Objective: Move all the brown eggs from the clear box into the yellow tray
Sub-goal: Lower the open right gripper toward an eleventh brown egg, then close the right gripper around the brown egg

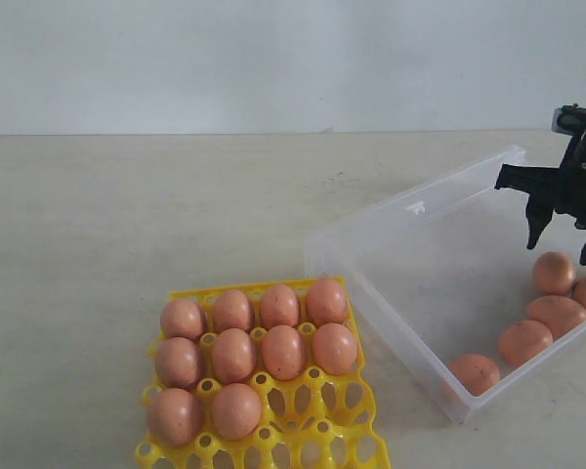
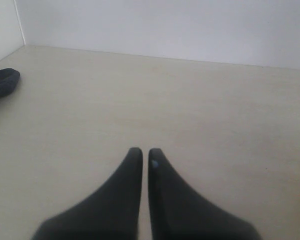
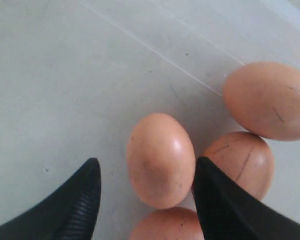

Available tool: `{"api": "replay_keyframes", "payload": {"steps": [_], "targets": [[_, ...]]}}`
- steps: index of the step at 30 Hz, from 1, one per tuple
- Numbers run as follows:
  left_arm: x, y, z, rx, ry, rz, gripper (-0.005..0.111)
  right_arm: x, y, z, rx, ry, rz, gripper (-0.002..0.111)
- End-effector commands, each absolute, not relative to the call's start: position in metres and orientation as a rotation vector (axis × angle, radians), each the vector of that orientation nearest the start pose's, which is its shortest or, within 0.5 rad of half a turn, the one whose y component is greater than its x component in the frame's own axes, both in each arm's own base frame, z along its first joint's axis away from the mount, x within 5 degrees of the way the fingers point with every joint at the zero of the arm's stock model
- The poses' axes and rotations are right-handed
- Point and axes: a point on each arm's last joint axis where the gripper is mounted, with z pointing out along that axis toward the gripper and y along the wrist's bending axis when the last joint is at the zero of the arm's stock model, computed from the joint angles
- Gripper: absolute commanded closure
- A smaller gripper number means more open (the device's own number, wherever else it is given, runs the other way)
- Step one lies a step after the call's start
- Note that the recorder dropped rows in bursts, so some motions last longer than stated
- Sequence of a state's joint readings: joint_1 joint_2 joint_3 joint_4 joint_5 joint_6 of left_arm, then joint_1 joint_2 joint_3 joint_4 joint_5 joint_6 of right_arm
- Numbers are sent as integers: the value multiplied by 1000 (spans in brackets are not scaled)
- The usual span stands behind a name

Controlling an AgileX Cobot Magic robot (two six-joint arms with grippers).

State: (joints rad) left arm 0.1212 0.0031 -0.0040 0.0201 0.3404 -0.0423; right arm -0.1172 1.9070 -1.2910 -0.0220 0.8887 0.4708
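Beige worktop carries the whole set-up.

Clear box: open-topped, on the right of the exterior view, its right end cut off by the frame edge. A small tab sits on the far wall.

Yellow tray: just beside the box's near-left corner; contact cannot be told. Front sockets are unfilled.

Right gripper: hangs over the far-right part of the box. Fingers are spread, with one brown egg lying on the box floor between them. One finger is just beside the shell; the other stands apart from it. Nothing is pinched.

Left gripper: fingers pressed almost together over bare worktop, nothing between them.

Brown eggs: ten sit in the tray, four in each of the two far rows and two in the next. At least five lie loose in the box, clustered toward its right end.
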Motion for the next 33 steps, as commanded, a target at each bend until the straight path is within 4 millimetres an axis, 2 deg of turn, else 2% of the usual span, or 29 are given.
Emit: {"api": "replay_keyframes", "payload": {"steps": [1, 3, 6, 10, 13, 14, 15, 17, 18, 26, 29, 33], "targets": [[53, 7, 183, -129, 1817, 76, 103, 369, -48, 183, 752, 2852, -24, 60], [53, 7, 183, -129, 1817, 76, 103, 369, -50, 175, 742, 2888, -58, 60], [53, 7, 183, -129, 1817, 76, 103, 369, -50, 148, 759, 2983, -88, 60], [53, 7, 183, -129, 1817, 76, 103, 370, -50, 127, 774, 3035, -95, 60], [53, 7, 183, -129, 1817, 76, 103, 370, -50, 122, 783, 3045, -89, 60], [53, 7, 183, -129, 1817, 76, 103, 371, -50, 122, 781, 3036, -86, 64], [53, 7, 183, -129, 1817, 76, 103, 372, -50, 122, 779, 3032, -84, 69], [53, 7, 183, -129, 1817, 76, 103, 372, -50, 122, 777, 3030, -83, 89], [53, 7, 183, -129, 1817, 76, 103, 372, -50, 122, 776, 3026, -82, 108], [53, 7, 183, -129, 1817, 76, 103, 378, -50, 130, 579, 2999, -70, 109], [53, 7, 183, -129, 1817, 76, 103, 382, -51, 146, 559, 2913, -56, 109], [53, 7, 183, -129, 1817, 76, 103, 385, -51, 178, 508, 2767, -35, 109]]}}
